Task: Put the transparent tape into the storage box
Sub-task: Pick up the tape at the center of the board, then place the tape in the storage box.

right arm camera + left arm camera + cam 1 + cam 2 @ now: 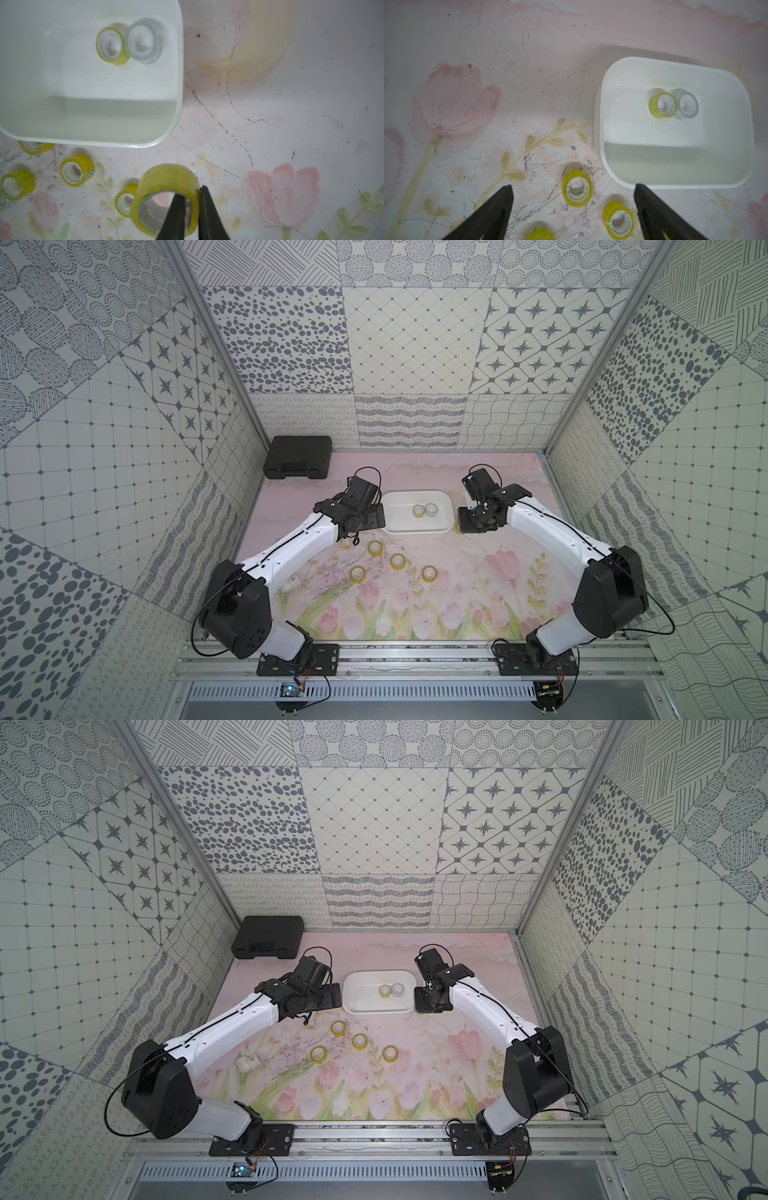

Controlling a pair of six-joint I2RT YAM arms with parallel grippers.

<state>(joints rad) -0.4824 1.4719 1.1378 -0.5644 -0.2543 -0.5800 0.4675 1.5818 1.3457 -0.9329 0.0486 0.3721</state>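
in both top views the fingertips of both arms are hidden under their black wrists, so the grips can be read only from the wrist views.

in the right wrist view the right tool [190,192] is nearly shut, pinching the wall of a held tape ring [166,176]. one finger goes into the hole and the other presses the outside. the bottom edge of the frame cuts off the ring's lower part. whether it is clear of the surface [291,104] cannot be told. it sits at lower centre, apart from the storage box [179,83] at upper left. its hole faces the camera, with its axis roughly along the fingers. another ring [124,200] is half hidden behind it, and one [35,146] is partly hidden behind the box rim.

in the left wrist view the left tool [572,186] is spread wide and holds nothing. its fingers rise from the bottom edge, with one loose ring [577,191] between the tips. a second ring [618,220] lies just below it, and a third [539,234] is cut off at the bottom edge.

inside the box, right of its middle, a yellow ring [654,108] and a colourless ring [694,106] touch side by side, holes up. in both top views the box's long axis runs left to right. four loose rings [398,561] stand below it on their flat ends, holes up.
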